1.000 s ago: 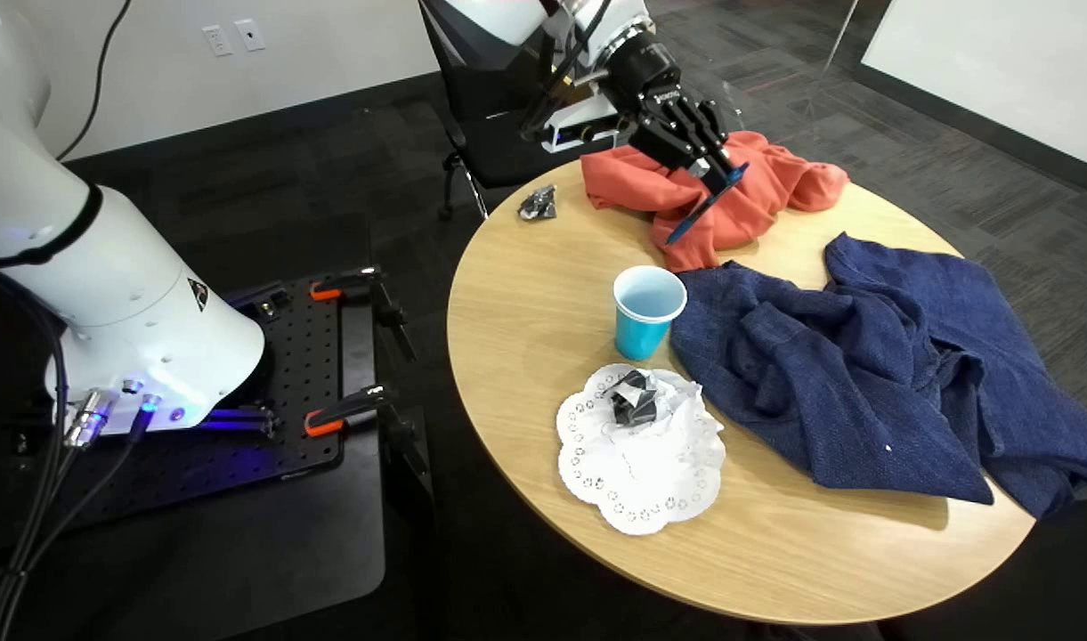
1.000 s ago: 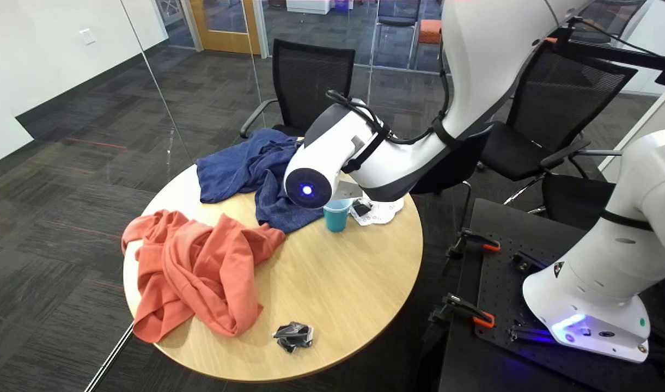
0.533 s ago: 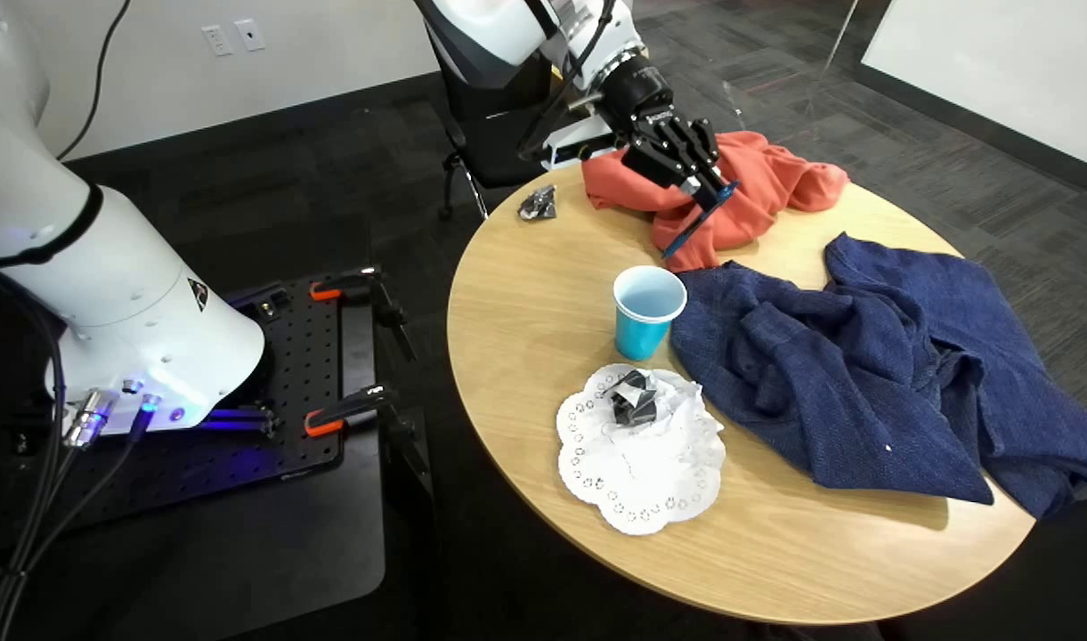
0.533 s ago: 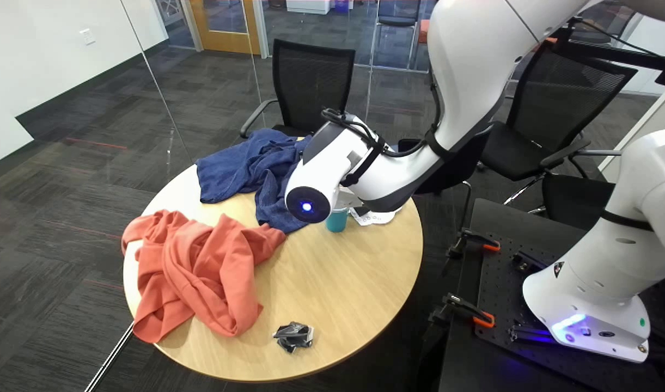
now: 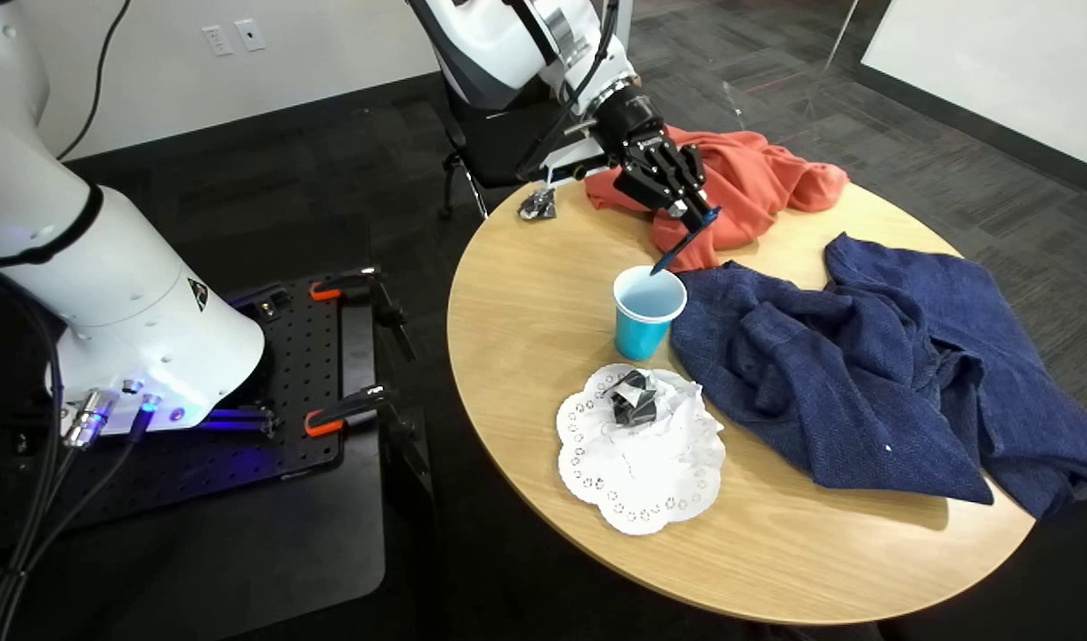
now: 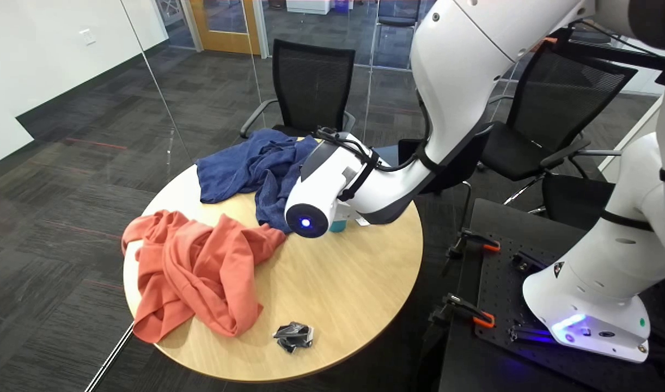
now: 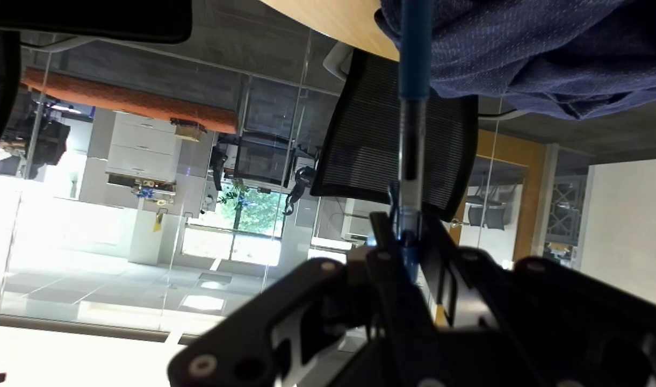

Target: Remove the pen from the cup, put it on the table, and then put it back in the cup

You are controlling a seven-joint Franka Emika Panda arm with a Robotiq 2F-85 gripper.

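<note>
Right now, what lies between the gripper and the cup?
The pen: in an exterior view it slants down from the gripper, its tip overlapping the cup at the rim; whether they touch, I can't tell.

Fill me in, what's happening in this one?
The robot's gripper is closed on a blue pen, which slants down toward a light-blue cup standing upright on the round table. In an exterior view the pen's lower end overlaps the cup's far rim; whether it is over the opening is hard to tell. It has come nearer the cup over the last second, so this may be the put-it-back step.
</note>
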